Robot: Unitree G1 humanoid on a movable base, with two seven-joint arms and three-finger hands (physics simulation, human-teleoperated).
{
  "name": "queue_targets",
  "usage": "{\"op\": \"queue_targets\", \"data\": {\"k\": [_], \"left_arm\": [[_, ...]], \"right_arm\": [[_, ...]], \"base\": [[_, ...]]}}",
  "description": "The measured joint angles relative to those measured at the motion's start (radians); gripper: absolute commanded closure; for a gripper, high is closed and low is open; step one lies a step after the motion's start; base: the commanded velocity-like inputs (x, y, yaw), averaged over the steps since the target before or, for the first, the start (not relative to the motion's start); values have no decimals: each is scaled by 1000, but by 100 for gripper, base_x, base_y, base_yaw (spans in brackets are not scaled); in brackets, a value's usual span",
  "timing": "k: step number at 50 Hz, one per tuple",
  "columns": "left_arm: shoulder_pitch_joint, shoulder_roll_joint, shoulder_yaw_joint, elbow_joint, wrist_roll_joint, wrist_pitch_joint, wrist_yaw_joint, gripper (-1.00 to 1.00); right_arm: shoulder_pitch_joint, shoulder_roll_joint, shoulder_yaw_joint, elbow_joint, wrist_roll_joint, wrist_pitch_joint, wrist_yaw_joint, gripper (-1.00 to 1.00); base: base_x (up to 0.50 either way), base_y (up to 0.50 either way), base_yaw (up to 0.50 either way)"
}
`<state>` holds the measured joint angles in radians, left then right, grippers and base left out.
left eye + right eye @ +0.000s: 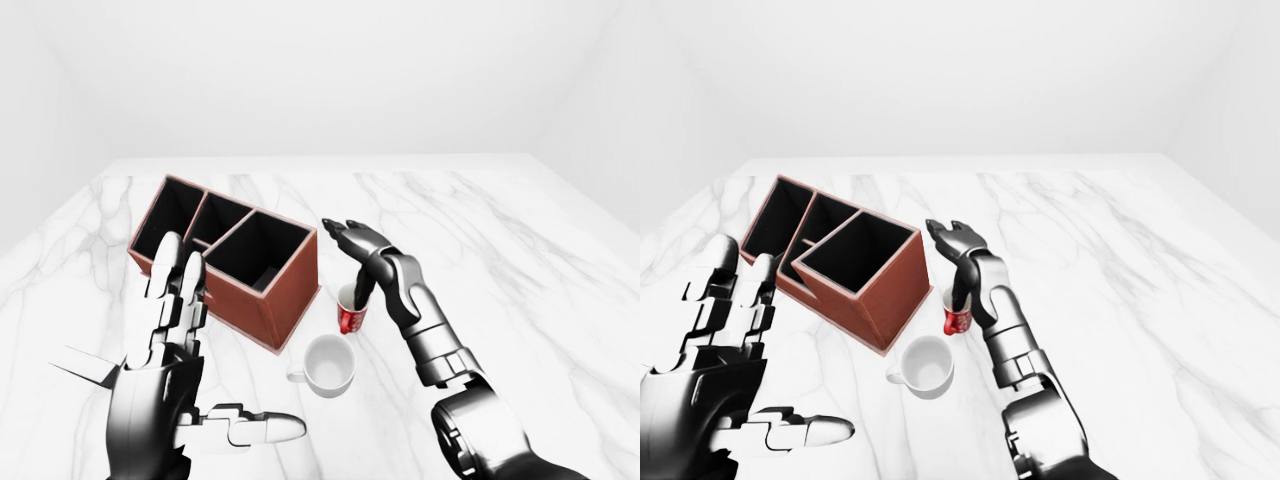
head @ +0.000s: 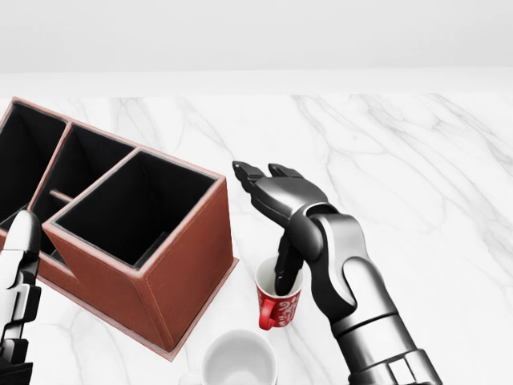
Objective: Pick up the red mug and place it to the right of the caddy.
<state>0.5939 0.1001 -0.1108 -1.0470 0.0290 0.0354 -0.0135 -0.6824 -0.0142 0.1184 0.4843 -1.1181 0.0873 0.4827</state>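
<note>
Red ceramic mug (image 2: 276,305) stands upright on the white marble tabletop (image 2: 401,176), just right of the brown leather three-compartment caddy (image 2: 120,233); its interior looks white. Right hand (image 2: 280,204) hovers over it, upper fingers spread, one dark digit reaching down into the mug mouth; not clenched. Caddy compartments appear dark, contents indiscernible. White mug (image 2: 239,359) below looks empty. Left hand (image 1: 170,330) open, fingers extended.

glossy black right robot hand (image 2: 276,192) on a silver segmented forearm; left robot hand (image 1: 165,310) white-plated over black.
</note>
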Motion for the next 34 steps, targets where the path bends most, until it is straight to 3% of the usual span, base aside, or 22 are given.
{"op": "queue_targets", "data": {"k": [10, 22, 34], "left_arm": [[1, -2, -2, 0, 2, -2, -3, -100], [3, -2, -9, 0, 4, -5, -3, -100], [13, 3, -18, 0, 6, -17, 1, -100]], "right_arm": [[-39, -19, -28, -225, -80, 0, 212, -100], [-110, -21, -54, -467, -143, 0, 215, -100], [-89, 36, -42, -798, -149, 0, 215, -100]], "base": [[0, 0, 0], [0, 0, 0], [0, 0, 0]]}}
